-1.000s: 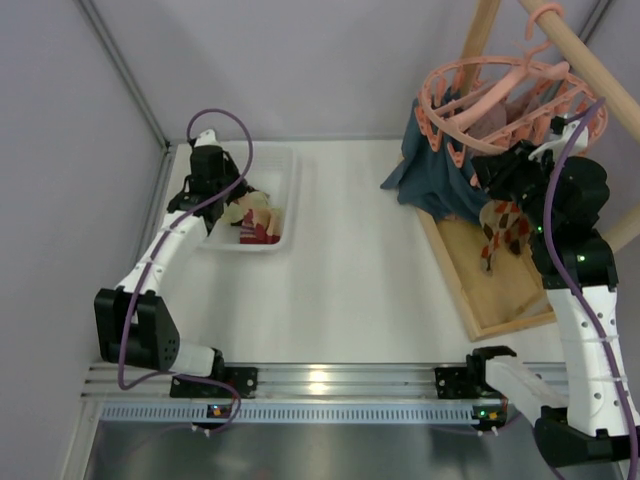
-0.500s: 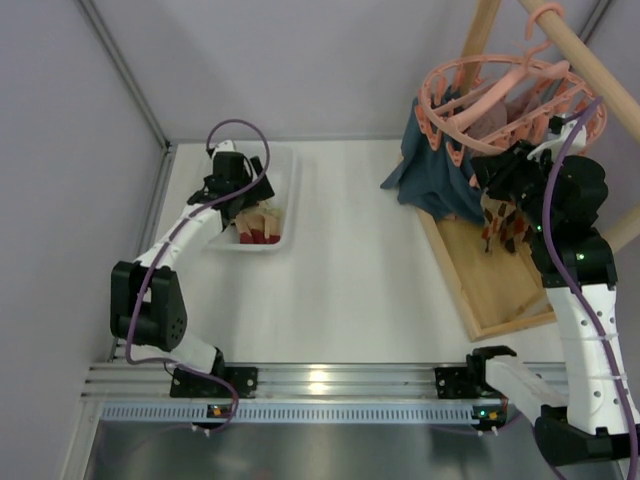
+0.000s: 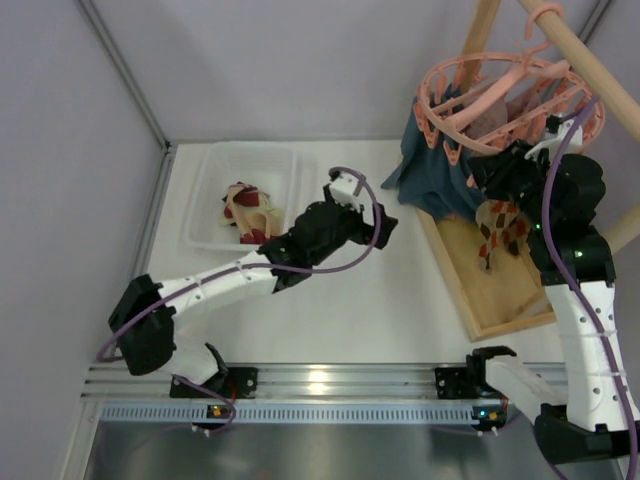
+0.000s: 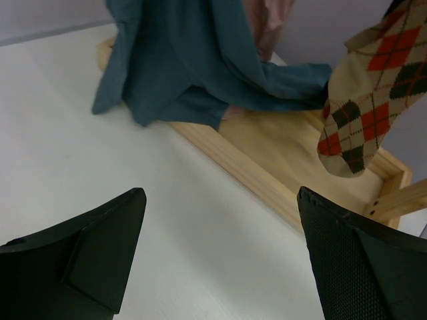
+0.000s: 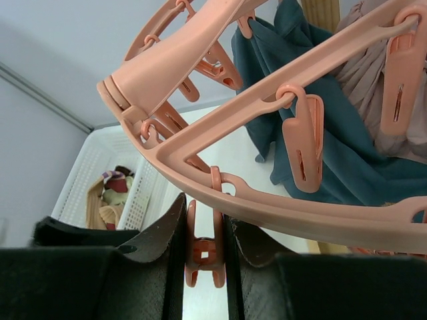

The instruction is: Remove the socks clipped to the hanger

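Hanging sock: an argyle sock [image 4: 370, 100] in tan, red and dark diamonds dangles just below the right gripper [image 5: 203, 213] and ahead of the left gripper [image 4: 220, 197], to its right. Its top is hidden, so I cannot tell which clip holds it.
Loose socks: a small heap of socks [image 3: 250, 212], red, cream and dark, lies in the white basket [image 3: 205, 185], well behind the left gripper.
Hanger: the salmon-pink hanger [image 5: 267, 140] hangs tilted right above the right gripper, with its rings and spokes close over the fingers.
Right gripper: clenched on one dangling clip [image 5: 203, 257], which is pinched between the two dark fingers.
Left gripper: released, jaws spread wide and holding nothing. It hovers over the white table [image 3: 370, 300], reaching toward the argyle sock.
Teal cloth: a teal-blue cloth [image 4: 193, 60] drapes from the hanger ahead of the left gripper, its lower edge hanging free above the wooden tray.
Pink garment: a dusty-pink garment [image 5: 373, 73] hangs behind the teal cloth.
Wooden tray: the wooden tray [image 4: 267, 163] lies on the table under the argyle sock.
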Tool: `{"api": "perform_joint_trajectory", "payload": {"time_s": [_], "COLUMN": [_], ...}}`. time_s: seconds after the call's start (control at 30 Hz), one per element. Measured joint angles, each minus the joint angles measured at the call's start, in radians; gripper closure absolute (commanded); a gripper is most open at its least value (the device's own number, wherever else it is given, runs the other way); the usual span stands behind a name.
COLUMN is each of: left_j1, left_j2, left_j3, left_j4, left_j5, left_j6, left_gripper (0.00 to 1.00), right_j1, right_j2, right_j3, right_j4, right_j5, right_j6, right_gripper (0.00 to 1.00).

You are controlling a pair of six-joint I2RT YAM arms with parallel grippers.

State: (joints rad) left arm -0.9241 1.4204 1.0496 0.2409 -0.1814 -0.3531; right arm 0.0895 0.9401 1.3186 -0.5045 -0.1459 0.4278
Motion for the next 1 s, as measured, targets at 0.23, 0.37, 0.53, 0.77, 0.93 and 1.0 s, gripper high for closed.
{"api": "perform_joint_trajectory", "payload": {"time_s": [0.23, 0.37, 0.53, 0.77, 0.93, 1.0], "left_j1": [-0.222, -0.279, -0.295, -0.306, -0.307, -0.307], "left_j2": [0.317, 0.423, 0.497, 0.65, 0.78, 0.825], "left_j3": [0.179, 0.29, 0.406, 0.571, 0.684, 0.724], "left_j4": [0.058, 0.059, 0.079, 0.101, 0.103, 0.101], "left_j5": [-0.107, -0.123, -0.126, -0.12, -0.111, -0.112], "left_j6": [0.062, 0.064, 0.064, 0.08, 0.12, 0.126], "left_gripper": [0.14, 0.13, 0.11, 0.05, 0.03, 0.02], "right_j1": [0.0, 0.0, 0.0, 0.0, 0.0, 0.0], "right_j2": [0.0, -0.002, -0.004, -0.004, -0.004, -0.004], "right_j3": [0.006, 0.025, 0.038, 0.038, 0.038, 0.038], "right_j4": [-0.006, -0.024, -0.037, -0.038, -0.038, -0.038], "right_j5": [-0.007, -0.01, -0.014, -0.021, -0.021, -0.022], "right_j6": [0.004, 0.003, 0.004, 0.013, 0.018, 0.019], "right_gripper": [1.0, 1.0, 1.0, 1.0, 1.0, 1.0]}}
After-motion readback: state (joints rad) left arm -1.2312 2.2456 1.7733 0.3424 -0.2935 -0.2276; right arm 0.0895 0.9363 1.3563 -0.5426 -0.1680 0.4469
